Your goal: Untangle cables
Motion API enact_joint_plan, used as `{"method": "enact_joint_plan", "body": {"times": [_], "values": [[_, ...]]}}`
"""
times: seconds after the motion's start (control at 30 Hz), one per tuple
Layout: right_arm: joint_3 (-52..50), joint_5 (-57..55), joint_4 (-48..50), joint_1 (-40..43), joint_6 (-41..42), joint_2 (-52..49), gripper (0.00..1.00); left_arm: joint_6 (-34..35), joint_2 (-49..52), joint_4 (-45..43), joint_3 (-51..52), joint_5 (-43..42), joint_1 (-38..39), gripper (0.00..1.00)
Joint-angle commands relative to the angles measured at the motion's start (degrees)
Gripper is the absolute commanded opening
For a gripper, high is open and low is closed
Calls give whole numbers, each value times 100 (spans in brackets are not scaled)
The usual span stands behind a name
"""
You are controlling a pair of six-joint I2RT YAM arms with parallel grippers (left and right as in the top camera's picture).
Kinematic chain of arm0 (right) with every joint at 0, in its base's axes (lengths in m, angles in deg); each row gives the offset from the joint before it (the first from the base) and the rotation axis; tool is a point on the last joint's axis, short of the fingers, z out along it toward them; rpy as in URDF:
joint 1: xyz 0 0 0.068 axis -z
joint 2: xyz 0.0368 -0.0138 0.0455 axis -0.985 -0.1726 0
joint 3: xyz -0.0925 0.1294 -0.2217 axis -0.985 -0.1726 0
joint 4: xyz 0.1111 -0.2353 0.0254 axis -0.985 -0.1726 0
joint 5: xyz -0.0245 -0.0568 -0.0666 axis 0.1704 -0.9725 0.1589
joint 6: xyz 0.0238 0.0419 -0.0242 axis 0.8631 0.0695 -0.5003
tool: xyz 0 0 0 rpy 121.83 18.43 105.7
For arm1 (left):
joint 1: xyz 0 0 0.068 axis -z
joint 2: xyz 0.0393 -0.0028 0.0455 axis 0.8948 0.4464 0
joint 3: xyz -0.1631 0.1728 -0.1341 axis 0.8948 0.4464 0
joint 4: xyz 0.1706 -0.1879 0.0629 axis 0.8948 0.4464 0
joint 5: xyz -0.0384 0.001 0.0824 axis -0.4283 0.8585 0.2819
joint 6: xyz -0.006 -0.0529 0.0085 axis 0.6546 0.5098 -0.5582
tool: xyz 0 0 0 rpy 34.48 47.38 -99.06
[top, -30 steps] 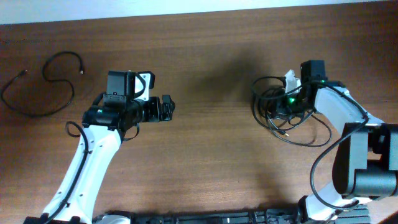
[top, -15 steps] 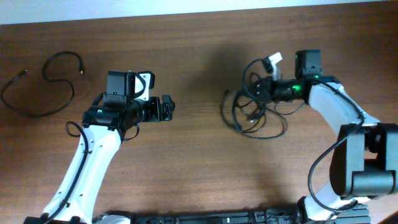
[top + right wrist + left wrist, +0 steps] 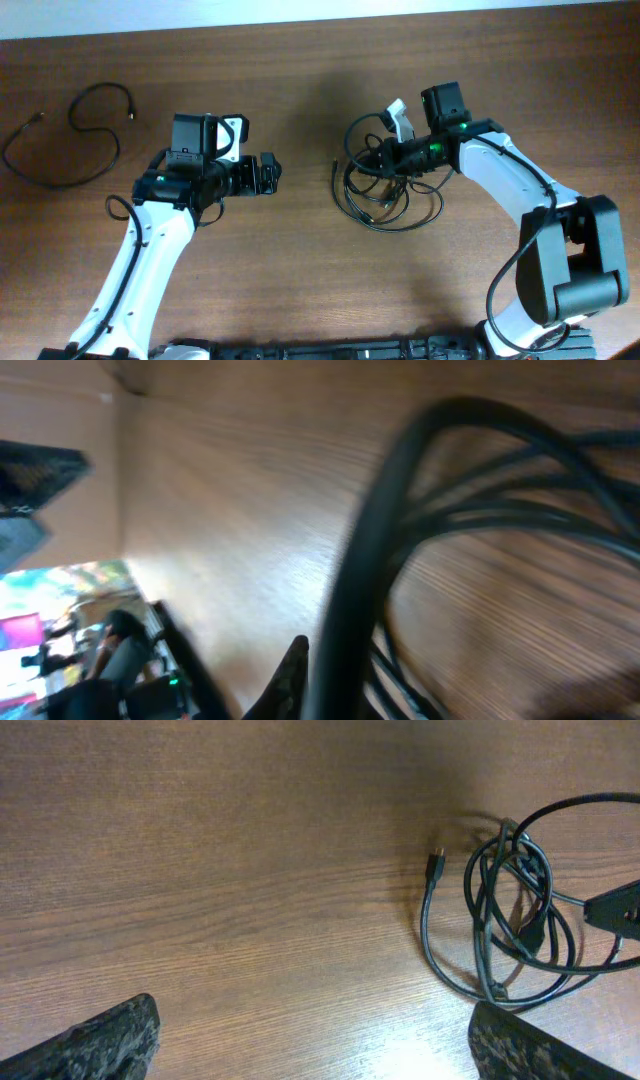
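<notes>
Haulage under way: cables (image 3: 378,190) pulled toward mid-table

Closest in, on the right wrist view, little can be resolved. A thick black loop of the cables (image 3: 365,560) is smeared across the lens by motion, and a dark finger tip can be made out at the bottom. From overhead, the right gripper (image 3: 392,158) is seen buried in the top of the knot. As the whole knot has been carried along with it, it is judged to be clamped on the cables, though the blur leaves that short of certain.

Over the last second the heap has been dragged from the right side of the table (image 3: 300,60) to just right of centre, with the right arm stretched out behind it. The loops have been spread a little on the way. One plug end (image 3: 437,855) is now left trailing free at the left edge of the heap, but the strands are still crossed over one another.

Further out, the left gripper (image 3: 268,173) has not been moved. Its fingers (image 3: 110,1040) are held wide apart with nothing between them, and the heap is now framed at the right of its wrist view. The tangle appears to have been brought within reach of both arms, so a second hold, perhaps near the free plug end, looks possible. Actual separation is not yet begun.

Farthest off, near the left rear corner, a loose cable (image 3: 60,140) is laid out alone in an open curl, well apart and untouched.
</notes>
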Motion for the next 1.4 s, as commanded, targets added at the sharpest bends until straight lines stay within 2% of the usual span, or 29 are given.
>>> {"method": "enact_joint_plan", "body": {"times": [0.0, 0.13, 0.3, 0.47, 0.57, 0.73, 0.83, 0.9, 1.0, 1.1, 1.2, 1.37], "values": [[111, -588, -103, -15, -42, 205, 4, -114, 24, -205, 15, 37, 13, 99], [111, -584, -105, -15, -37, 219, 4, -114, 24, -203, 15, 37, 13, 99], [111, -581, -103, -17, 435, 223, 4, -114, 24, -219, 15, 35, 13, 99], [129, -540, -101, -245, 732, 295, 4, -118, -131, 378, 15, -70, 7, 99], [254, -544, -103, -555, 732, 417, 4, -116, -693, 492, 15, -334, -26, 99], [673, -568, -125, -999, 730, 459, 4, -116, -2076, 741, 15, -267, -26, 99], [863, -579, -164, -1137, 732, 459, 4, -131, -2575, 1049, 15, -151, -26, 99], [1167, -540, -562, -1169, 730, 496, 4, -411, -2796, 1259, 15, -20, -26, 99], [1709, -542, -1241, -1169, 553, 678, 4, -413, -2892, 1456, 15, 59, -26, 99], [1947, -437, -1384, -1241, 557, 857, 4, -413, -2793, 1451, 15, 59, -26, 99], [1965, -256, -1246, -1475, 562, 1036, 4, -413, -2503, 1440, 15, 57, -26, 99], [1965, -411, 289, -2050, 667, 1045, 4, -540, -2114, 1346, 15, 61, -26, 99]]}}
